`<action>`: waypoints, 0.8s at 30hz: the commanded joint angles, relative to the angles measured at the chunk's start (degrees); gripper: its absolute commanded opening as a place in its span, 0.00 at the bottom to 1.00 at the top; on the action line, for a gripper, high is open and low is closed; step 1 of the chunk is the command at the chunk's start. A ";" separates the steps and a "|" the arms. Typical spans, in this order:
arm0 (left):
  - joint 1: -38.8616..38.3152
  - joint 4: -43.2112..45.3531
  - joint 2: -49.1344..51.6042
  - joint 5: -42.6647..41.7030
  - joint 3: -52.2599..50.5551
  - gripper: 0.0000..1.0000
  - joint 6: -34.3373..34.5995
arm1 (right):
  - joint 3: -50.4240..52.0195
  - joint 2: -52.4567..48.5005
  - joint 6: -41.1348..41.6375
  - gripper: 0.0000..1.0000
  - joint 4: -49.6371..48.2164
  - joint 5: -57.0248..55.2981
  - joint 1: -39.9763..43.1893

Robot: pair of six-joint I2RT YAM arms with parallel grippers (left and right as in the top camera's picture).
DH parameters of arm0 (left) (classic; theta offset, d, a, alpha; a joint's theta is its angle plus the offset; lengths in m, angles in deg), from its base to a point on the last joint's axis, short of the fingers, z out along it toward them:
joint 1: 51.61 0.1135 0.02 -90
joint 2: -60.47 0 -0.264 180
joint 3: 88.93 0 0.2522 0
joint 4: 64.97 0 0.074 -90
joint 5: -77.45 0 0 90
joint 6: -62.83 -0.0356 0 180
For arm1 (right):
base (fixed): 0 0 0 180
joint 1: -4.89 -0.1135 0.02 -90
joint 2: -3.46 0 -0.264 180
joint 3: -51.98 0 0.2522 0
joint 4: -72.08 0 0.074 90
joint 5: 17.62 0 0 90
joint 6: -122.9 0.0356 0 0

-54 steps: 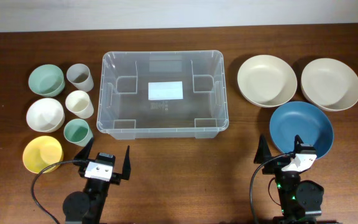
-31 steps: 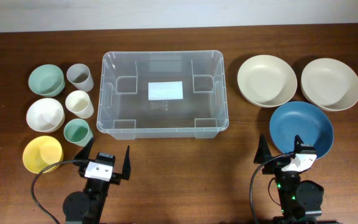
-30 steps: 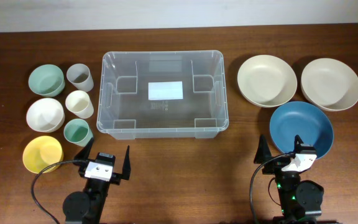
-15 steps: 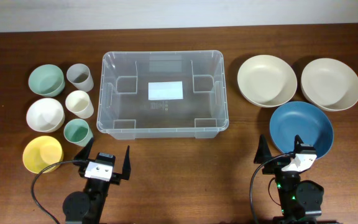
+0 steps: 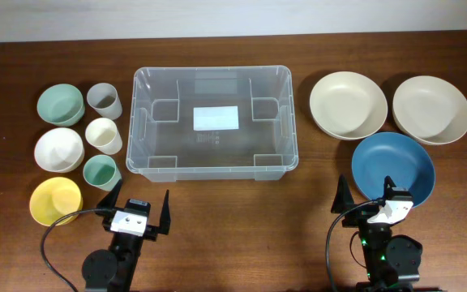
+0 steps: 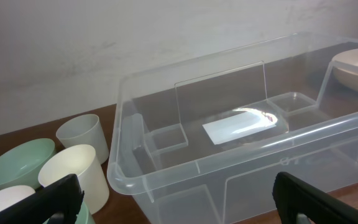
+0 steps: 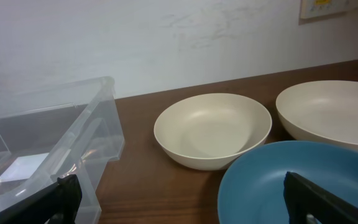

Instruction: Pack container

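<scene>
The clear plastic container point(image 5: 140, 122) stands mid-table with a white label on its base and nothing inside; it also shows in the left wrist view point(image 6: 166, 165) and the right wrist view point(image 7: 98, 134). My left gripper point(image 5: 139, 209) is open and empty, near the front edge below the container's left corner. My right gripper point(image 5: 369, 198) is open and empty, at the front edge of the blue bowl point(image 5: 393, 168).
Left of the container stand a green bowl point(image 5: 61, 105), white bowl point(image 5: 58, 149), yellow bowl point(image 5: 55, 200), grey cup point(image 5: 104, 101), cream cup point(image 5: 104, 135) and green cup point(image 5: 100, 172). To the right are two cream bowls point(image 5: 348, 104) point(image 5: 431, 109).
</scene>
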 commanded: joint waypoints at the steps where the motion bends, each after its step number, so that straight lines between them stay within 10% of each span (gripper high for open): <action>1: 0.00 0.02 -0.44 0.44 -0.50 1.00 -0.70 | 0.39 0.66 -0.57 0.99 0.15 0.48 -0.59; 24: 0.00 0.02 -0.44 0.44 -0.50 1.00 -0.70 | -1.90 0.20 7.15 0.99 -2.58 8.17 -0.59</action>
